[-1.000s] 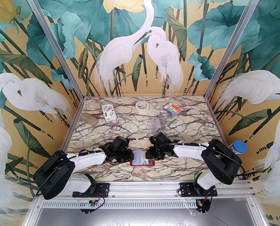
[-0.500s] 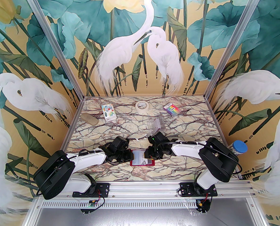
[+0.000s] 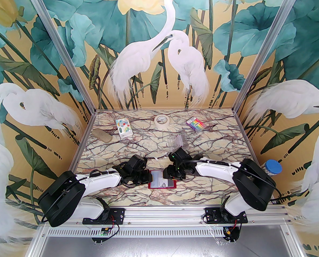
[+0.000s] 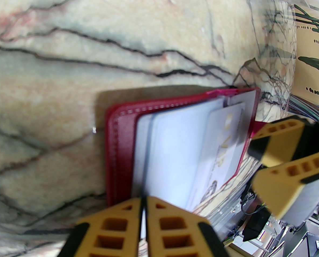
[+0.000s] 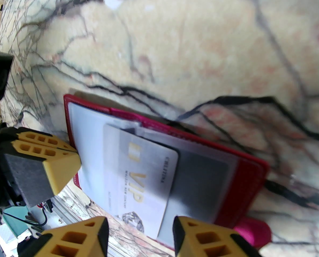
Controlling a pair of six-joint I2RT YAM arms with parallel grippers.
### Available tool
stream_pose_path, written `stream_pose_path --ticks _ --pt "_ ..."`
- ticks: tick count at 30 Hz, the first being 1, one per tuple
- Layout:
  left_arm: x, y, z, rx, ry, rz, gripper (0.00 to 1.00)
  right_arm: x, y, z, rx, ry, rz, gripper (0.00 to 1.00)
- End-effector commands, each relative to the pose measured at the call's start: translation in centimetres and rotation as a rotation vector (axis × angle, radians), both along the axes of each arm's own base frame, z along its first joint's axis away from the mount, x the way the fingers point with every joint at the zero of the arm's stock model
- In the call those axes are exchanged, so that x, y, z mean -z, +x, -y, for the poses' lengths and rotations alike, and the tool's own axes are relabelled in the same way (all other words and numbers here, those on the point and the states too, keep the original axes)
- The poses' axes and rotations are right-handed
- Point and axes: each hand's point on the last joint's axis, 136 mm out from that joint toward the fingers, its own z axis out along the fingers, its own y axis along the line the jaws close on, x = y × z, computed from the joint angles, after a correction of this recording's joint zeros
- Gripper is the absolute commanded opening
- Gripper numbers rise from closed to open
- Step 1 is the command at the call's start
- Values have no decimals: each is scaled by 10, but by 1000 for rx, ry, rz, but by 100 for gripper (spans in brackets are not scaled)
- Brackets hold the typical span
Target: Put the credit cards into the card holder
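Left gripper point(image 4: 143, 205): jaws pressed together, pinching left edge of card holder point(image 5: 251, 175). Holder: red, lying open on marble table point(image 3: 148, 143). Silver VIP credit card point(image 5: 146, 170): part-tucked in holder's pocket, one end protruding. Right gripper point(image 5: 140, 231): jaws spread, just off protruding card end, over holder's right side.

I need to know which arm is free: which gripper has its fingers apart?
The right gripper: its fingers stand apart at the end of the VIP card; the left gripper is pinched shut on the card holder.
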Motion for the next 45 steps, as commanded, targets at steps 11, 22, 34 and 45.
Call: stream_pose_path --ticks 11,22,34,45 --pt "30 -17 -28 -13 149 -59 10 4 2 5 24 -71 -11 1" --pt "31 -16 -28 -11 151 -61 10 22 -5 2 5 -97 -57 0" --pt "32 -17 -27 -10 151 -66 10 30 -9 -2 -10 -102 -80 0" --pt "32 -17 -27 -7 152 -68 10 31 -10 -6 -20 -98 -87 4"
